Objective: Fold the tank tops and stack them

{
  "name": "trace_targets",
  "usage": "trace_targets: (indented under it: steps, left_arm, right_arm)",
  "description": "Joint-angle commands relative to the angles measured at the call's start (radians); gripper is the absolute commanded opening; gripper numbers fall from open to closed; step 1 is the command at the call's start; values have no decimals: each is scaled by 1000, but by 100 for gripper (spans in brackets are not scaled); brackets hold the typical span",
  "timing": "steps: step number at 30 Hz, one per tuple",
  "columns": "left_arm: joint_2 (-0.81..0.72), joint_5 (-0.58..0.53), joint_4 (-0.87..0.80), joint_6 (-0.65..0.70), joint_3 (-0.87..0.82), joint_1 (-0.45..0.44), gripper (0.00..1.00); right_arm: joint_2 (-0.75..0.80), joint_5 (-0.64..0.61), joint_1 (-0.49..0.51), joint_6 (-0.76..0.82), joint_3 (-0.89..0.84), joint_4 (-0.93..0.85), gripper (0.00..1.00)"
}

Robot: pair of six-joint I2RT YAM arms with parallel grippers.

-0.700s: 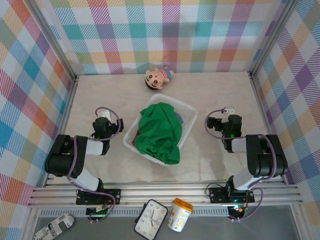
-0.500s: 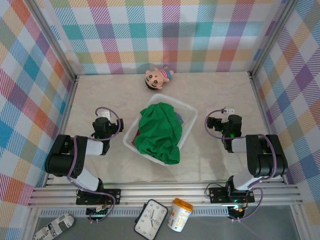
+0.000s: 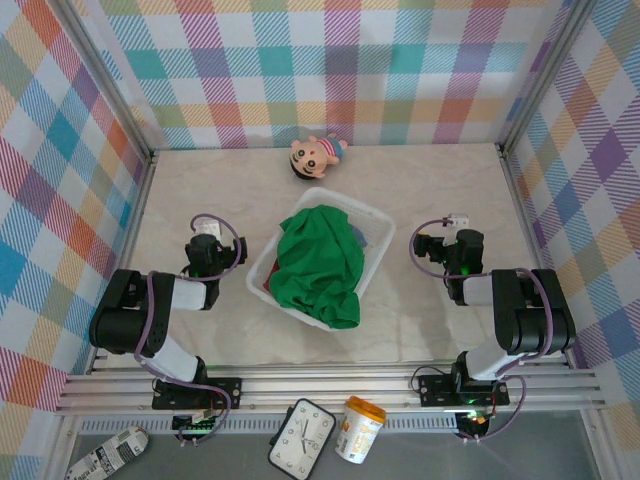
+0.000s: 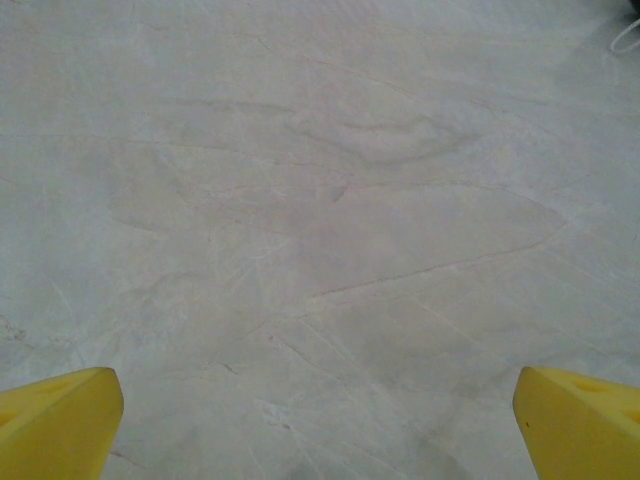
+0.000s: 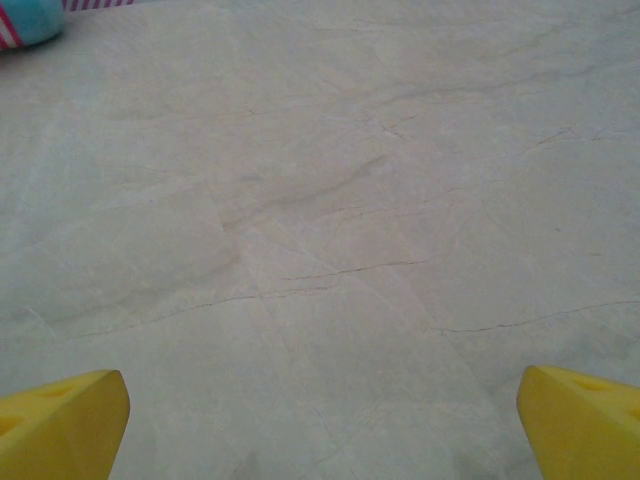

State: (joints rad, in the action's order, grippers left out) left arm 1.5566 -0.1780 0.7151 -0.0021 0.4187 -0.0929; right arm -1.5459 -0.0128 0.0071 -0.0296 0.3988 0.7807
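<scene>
A bright green tank top lies heaped over a white mesh basket at the table's centre, its hem spilling over the near rim. A bit of blue-grey cloth peeks out at the basket's right side, and a sliver of dark red at its left rim. My left gripper rests left of the basket and my right gripper right of it, both apart from the cloth. In the left wrist view the left gripper is open over bare marble. The right gripper is likewise open, holding nothing.
A big-headed doll lies behind the basket by the back wall; its teal edge shows in the right wrist view. Plaid walls enclose three sides. A clock, a jar and a packet sit beyond the front rail.
</scene>
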Motion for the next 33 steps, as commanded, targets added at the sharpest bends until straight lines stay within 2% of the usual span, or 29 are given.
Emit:
trace_targets:
  steps: [1,3,6,11,14,17,20,24,28,33]
  left_arm:
    - [-127,-14,-173,19,103,2,100]
    - [-214,-15,-280,12,135,2,100]
    - [-322,9,-569,-9,260,2,100]
    - [-406,104,-1028,-102,470,-14,100]
    - [-420,236,-1223,-109,547,-27,100]
    - [-443,355,-1352,-96,577,-47,99]
    - [-477,452,-1441,-49,581,-65,94]
    - [-478,516,-1514,41,587,-86,87]
    - [-431,528,-1475,59,568,-136,79]
    - [-301,490,-1425,95,583,-204,57]
  right_arm:
    - [75,50,1,30,34,-47,99]
    - [140,54,2,29,54,-138,99]
    - [260,104,2,9,84,-307,99]
    - [435,283,3,-64,143,-568,99]
    - [510,397,5,-86,195,-725,99]
    - [555,506,15,-89,266,-883,99]
    - [583,580,41,-86,330,-1011,99]
    - [588,634,105,-87,381,-1111,100]
    - [543,602,223,-87,421,-1139,99]
    - [422,509,369,-110,450,-1080,97]
